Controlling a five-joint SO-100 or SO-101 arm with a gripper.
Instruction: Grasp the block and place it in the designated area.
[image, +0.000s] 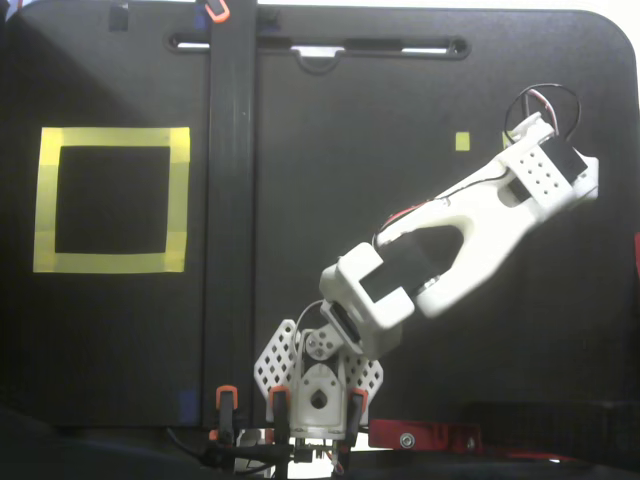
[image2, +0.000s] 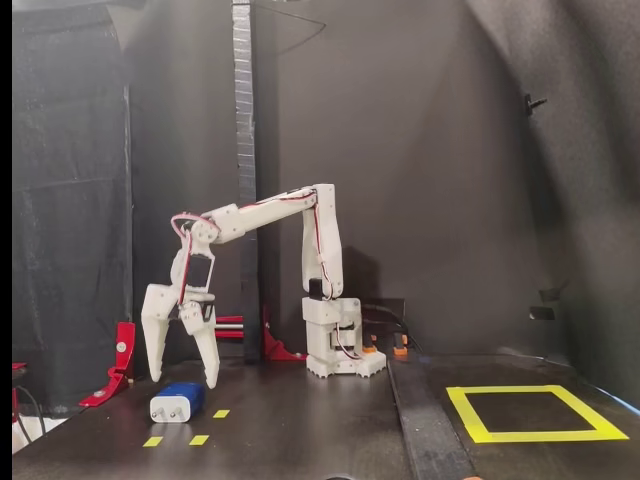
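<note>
In a fixed view from the side, the dark blue block (image2: 178, 402) lies on the black table, its silvery prongs facing the camera. My gripper (image2: 185, 381) hangs straight above it, open, with the fingertips just over the block's top and a finger (image2: 207, 358) on either side. It holds nothing. The designated area, a large yellow tape square (image2: 535, 412), lies far to the right. In a fixed view from above, the same square (image: 110, 200) is at the left. There the arm's wrist (image: 545, 172) reaches to the upper right and hides the fingers and the block.
A raised black strip (image2: 425, 430) (image: 230, 200) runs across the table between the arm's side and the square. Tiny yellow tape squares (image2: 199, 439) lie around the block; one shows from above (image: 462, 141). A red clamp (image2: 120, 360) stands at the left, and the arm's base (image2: 335, 350) is mid-table.
</note>
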